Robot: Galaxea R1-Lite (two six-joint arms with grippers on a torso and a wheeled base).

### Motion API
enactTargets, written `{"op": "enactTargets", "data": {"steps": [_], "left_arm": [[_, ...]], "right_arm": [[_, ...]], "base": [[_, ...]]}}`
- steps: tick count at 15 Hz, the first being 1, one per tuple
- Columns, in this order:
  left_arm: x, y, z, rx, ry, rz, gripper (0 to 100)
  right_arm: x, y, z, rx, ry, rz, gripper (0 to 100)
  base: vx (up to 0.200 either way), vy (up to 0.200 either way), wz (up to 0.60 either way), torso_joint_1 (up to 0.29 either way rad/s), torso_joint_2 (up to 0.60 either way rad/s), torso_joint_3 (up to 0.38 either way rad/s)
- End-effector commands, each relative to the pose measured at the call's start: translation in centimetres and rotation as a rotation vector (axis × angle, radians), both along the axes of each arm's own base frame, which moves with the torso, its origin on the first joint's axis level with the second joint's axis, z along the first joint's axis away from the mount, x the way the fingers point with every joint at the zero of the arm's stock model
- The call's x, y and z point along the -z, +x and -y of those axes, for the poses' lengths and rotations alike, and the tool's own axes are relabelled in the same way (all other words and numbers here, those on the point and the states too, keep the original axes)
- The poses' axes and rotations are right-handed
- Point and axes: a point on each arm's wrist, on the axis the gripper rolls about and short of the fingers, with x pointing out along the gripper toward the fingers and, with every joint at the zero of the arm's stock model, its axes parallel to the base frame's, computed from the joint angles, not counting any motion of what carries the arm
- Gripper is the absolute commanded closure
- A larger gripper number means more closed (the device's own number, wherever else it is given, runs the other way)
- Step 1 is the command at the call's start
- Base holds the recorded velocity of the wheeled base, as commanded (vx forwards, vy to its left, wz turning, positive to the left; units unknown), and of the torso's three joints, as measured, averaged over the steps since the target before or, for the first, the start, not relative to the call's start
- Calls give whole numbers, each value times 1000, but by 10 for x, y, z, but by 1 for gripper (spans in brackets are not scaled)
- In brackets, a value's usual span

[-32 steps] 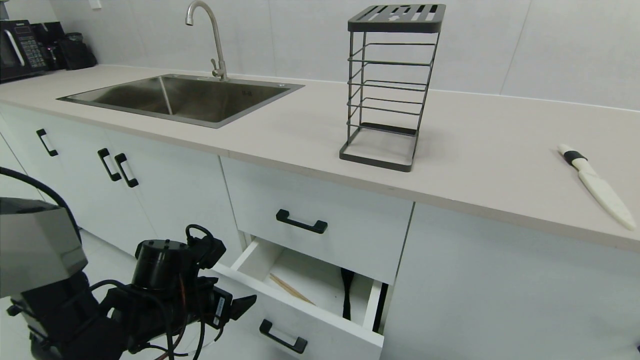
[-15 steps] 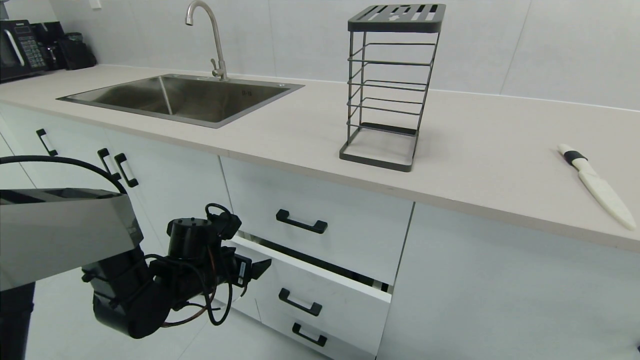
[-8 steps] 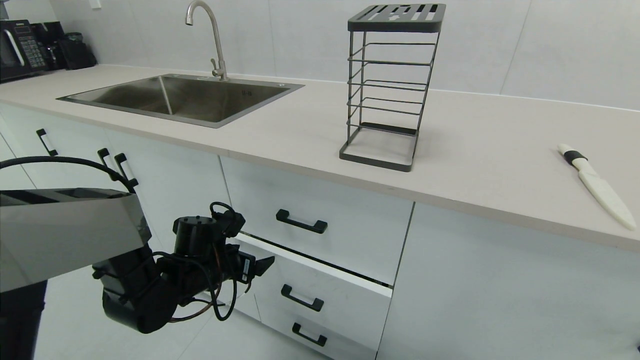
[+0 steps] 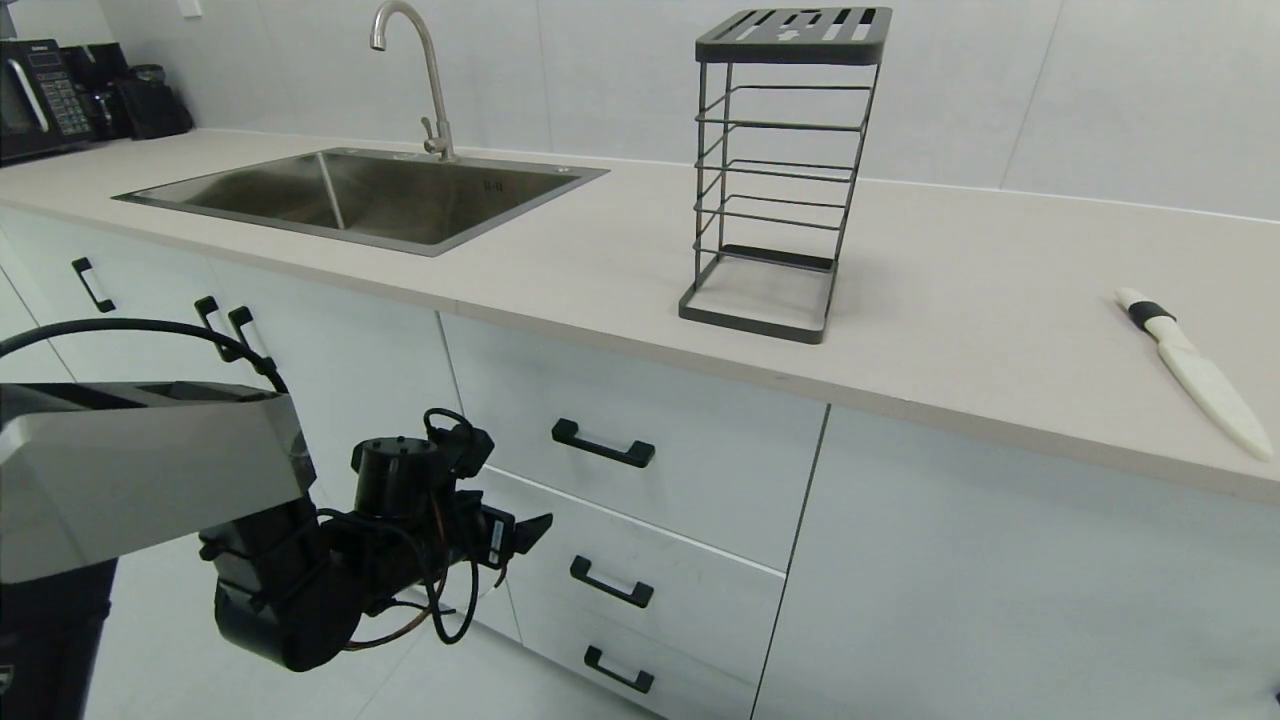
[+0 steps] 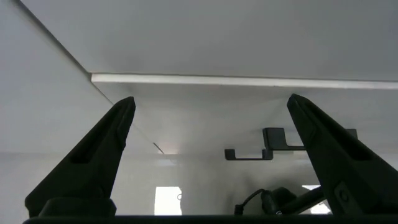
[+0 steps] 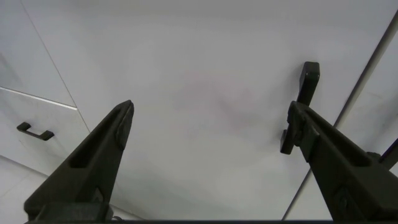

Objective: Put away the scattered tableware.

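Left gripper [image 4: 527,528]: fingers spread, nothing held, low, at the front of the middle drawer [image 4: 680,590], which sits flush. Wire knife rack [image 4: 785,170] upright mid-counter. White knife [image 4: 1190,372] lies flat near the counter's right front edge, well apart from the rack. Right gripper [image 6: 211,109]: spread, empty, facing a white cabinet front.

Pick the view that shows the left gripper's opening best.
Left wrist view: the left gripper, fingers seen head-on, spread wide. Head view shows it side-on by the drawers. Right wrist view faces cabinet fronts.
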Motion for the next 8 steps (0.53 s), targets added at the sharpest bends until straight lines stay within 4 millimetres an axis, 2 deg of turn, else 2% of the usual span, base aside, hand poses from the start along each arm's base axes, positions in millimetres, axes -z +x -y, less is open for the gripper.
{"op": "enactTargets", "data": {"steps": [1,3,4,5,6,7,8], "left_arm": [[-22,-29,-9,3,-13,35,0],[-48,-55,-18,3,-40,118,0],[-65,-74,-26,-5,-65,187,0],[-75,-91,-34,-26,-101,230,0],[-80,-98,-38,-36,-122,250,0],[-94,-125,-47,-50,-169,316,0],[-109,-141,-50,-50,-203,375,0]], "right_arm": [[0,0,0,0,0,-1,0],[0,0,0,0,0,-1,0],[0,0,0,0,0,-1,0],[0,0,0,0,0,-1,0],[0,0,0,0,0,-1,0],[0,0,0,0,0,-1,0],[0,0,0,0,0,-1,0]], "base": [[0,0,0,0,0,0],[0,0,0,0,0,0],[0,0,0,0,0,0],[0,0,0,0,0,0],[0,0,0,0,0,0],[0,0,0,0,0,0],[0,0,0,0,0,0]]}}
